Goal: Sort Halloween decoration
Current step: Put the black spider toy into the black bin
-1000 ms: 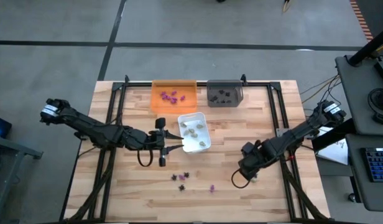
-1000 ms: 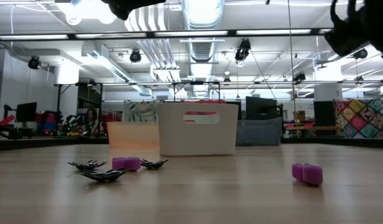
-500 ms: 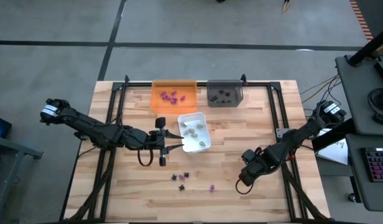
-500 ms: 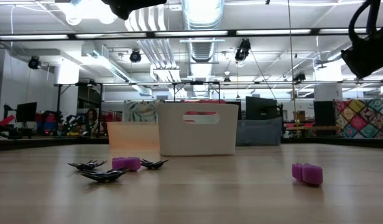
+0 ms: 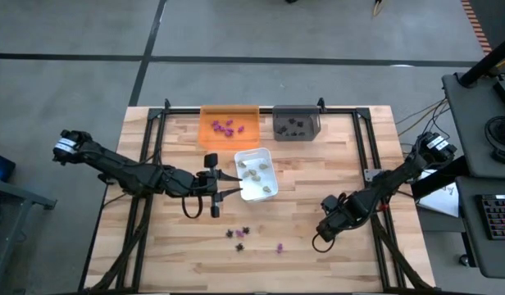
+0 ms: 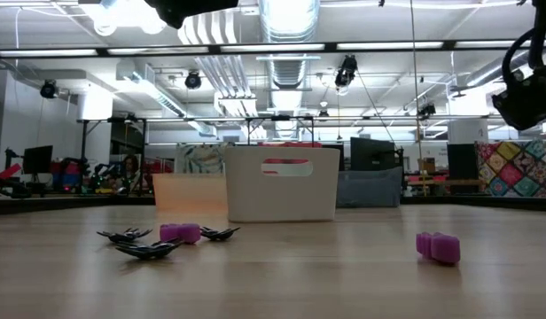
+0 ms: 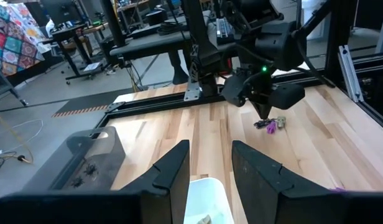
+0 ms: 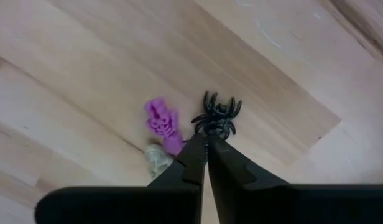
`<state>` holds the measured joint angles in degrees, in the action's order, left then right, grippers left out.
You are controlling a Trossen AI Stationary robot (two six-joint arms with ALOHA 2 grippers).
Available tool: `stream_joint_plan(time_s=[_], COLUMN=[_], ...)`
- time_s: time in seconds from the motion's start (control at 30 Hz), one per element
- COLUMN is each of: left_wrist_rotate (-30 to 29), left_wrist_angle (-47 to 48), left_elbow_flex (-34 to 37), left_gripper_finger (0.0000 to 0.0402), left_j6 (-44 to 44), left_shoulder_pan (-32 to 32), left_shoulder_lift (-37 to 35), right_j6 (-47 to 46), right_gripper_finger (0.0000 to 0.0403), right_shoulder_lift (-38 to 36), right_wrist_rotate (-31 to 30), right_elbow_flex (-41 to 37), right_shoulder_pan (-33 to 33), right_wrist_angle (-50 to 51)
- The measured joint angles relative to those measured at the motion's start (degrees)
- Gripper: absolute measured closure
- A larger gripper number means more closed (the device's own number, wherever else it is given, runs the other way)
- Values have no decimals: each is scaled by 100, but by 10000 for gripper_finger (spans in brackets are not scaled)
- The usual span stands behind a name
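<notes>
1. Right gripper [image 8: 207,144] fingers pressed together, tips pinching the black plastic spider [image 8: 217,116] by its rear edge; looks like a grab step, spider still against the wood.
2. Just beside the tips: purple skeleton [image 8: 163,125] and pale beige skull piece [image 8: 156,160], both knobbly moulded plastic, touching each other.
3. Next, judged: lift the spider clear without dragging its neighbours, carry it to the grey tray [image 5: 296,124] well away from this gripper.
4. Left gripper [image 5: 234,188] jaws apart, nothing between them, at the white tray [image 5: 243,156] edge, waiting.
5. More loose pieces [image 5: 239,234] lie between the grippers; the orange tray [image 5: 210,125] holds purple ones.
</notes>
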<state>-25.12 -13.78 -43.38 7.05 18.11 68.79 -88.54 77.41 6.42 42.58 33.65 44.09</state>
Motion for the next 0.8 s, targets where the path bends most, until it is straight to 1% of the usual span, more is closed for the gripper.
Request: stream_joint_plan(time_s=[0.13,0.27,0.4,0.6,0.73,0.8], left_wrist_rotate=[0,0,-2,-2,0,2], left_wrist_angle=[1,0,-2,-22,-32,-142], left_elbow_flex=[0,0,0,0,0,0], left_gripper_finger=[300,300,300,300,299,300], left_j6=[0,0,0,2,0,0], left_shoulder_pan=[0,0,0,-13,-33,-37], left_shoulder_lift=[0,0,0,0,8,64], right_j6=[-29,-69,-28,126,524,805], right_gripper_finger=[394,394,394,394,394,394], right_shoulder_lift=[0,0,0,0,-10,-71], right_wrist_rotate=[2,-21,-275,-1393,-1835,-1963], right_elbow_flex=[-171,-281,-286,-288,-261,-199], right_shoulder_pan=[0,0,-4,-87,-280,-368], right_wrist_angle=[-262,-288,-294,-290,-267,-265])
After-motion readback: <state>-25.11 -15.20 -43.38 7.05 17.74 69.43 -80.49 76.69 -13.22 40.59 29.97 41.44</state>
